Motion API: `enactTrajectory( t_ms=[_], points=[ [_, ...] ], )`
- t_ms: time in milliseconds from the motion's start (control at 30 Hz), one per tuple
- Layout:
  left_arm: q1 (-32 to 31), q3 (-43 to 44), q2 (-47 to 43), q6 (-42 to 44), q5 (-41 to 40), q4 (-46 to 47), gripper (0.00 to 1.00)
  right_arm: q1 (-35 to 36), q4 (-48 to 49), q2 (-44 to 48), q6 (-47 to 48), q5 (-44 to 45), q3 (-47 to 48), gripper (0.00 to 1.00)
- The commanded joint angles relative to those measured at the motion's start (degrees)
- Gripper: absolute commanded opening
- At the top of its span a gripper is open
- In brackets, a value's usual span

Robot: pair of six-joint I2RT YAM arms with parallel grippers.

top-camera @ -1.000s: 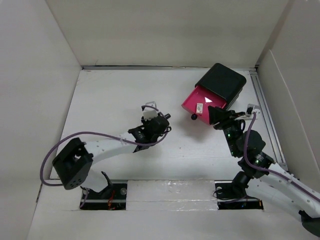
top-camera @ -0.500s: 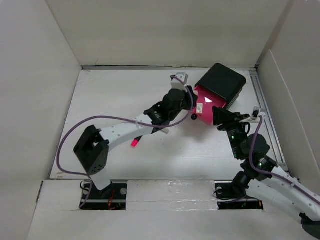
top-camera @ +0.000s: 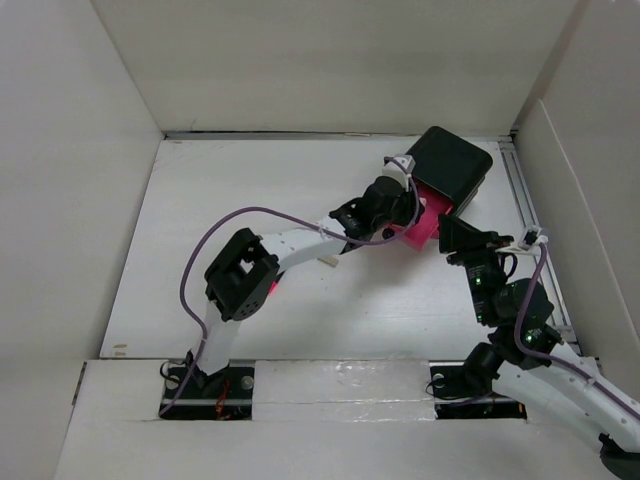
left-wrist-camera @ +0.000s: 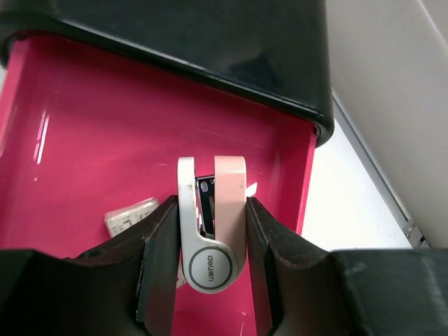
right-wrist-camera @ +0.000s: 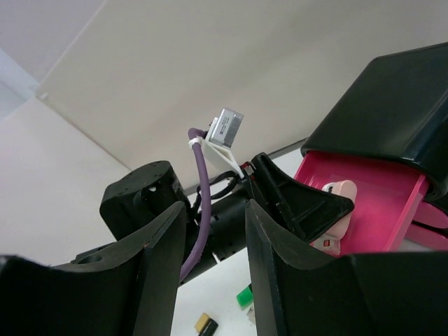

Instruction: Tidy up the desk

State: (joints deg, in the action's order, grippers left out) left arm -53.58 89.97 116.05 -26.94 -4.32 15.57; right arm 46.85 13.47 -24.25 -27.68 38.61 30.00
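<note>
The left claw (left-wrist-camera: 210,241) is clamped on a small white-and-pink stapler (left-wrist-camera: 222,189), above the open pink drawer (left-wrist-camera: 105,140) of the black box (top-camera: 450,165). The box stands at the far right of the white bench (top-camera: 230,200). The right claw (right-wrist-camera: 214,227) waits near, fingers apart, empty. The stapler looks light, hard and smooth, so its flat sides are the sensible hold. Its round end reads "deli".

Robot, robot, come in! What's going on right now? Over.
Left gripper shut on small white-and-pink plastic stapler over open pink drawer. Right gripper open, empty. Flat white desk: small green piece loose. Nothing blocking.
</note>
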Motion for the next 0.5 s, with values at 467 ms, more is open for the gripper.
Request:
enactTrajectory(
  t_ms=[467],
  points=[
    [0.0, 4.7, -2.5, 2.8, -0.2, 2.4, 0.61, -0.3, 2.4, -0.4, -0.4, -0.2, 0.4, 0.44]
  ],
)
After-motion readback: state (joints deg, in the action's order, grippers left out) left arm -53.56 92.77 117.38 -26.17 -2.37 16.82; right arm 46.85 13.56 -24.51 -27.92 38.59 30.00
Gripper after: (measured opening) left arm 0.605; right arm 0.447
